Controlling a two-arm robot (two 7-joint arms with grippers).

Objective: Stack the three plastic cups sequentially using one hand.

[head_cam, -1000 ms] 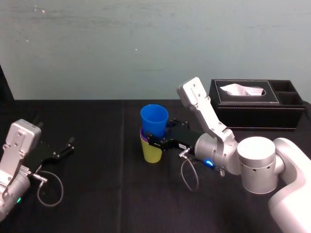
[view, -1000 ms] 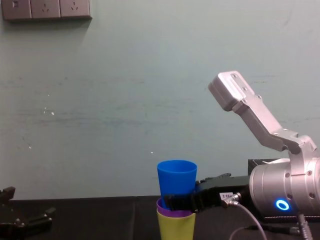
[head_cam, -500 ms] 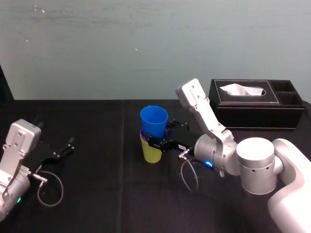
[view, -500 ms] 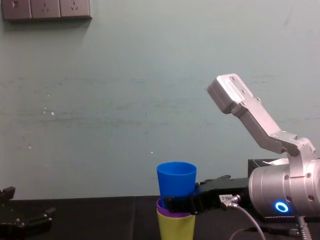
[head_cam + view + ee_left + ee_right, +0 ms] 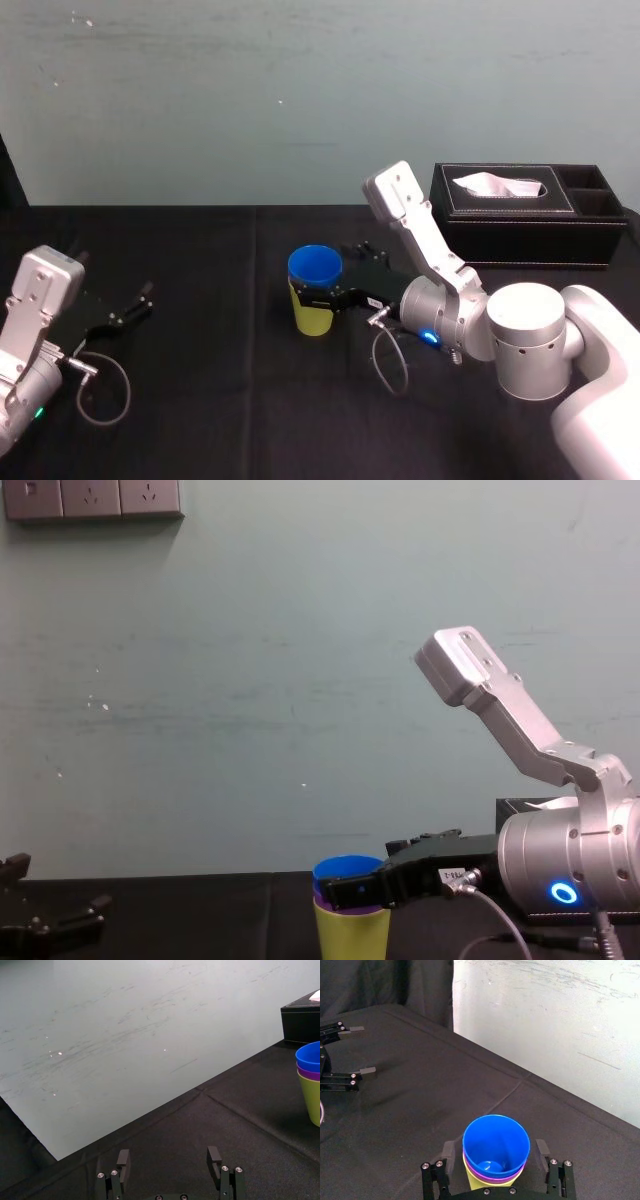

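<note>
Since all three cups sit nested, your stack looks built.
The smooth blue plastic tumbler sits inside the purple one, itself in the yellow-green tumbler mid-table. Your right gripper straddles them, fingers spread clear of the walls, likely free to withdraw. Your left gripper, also spread, idles far left.
</note>
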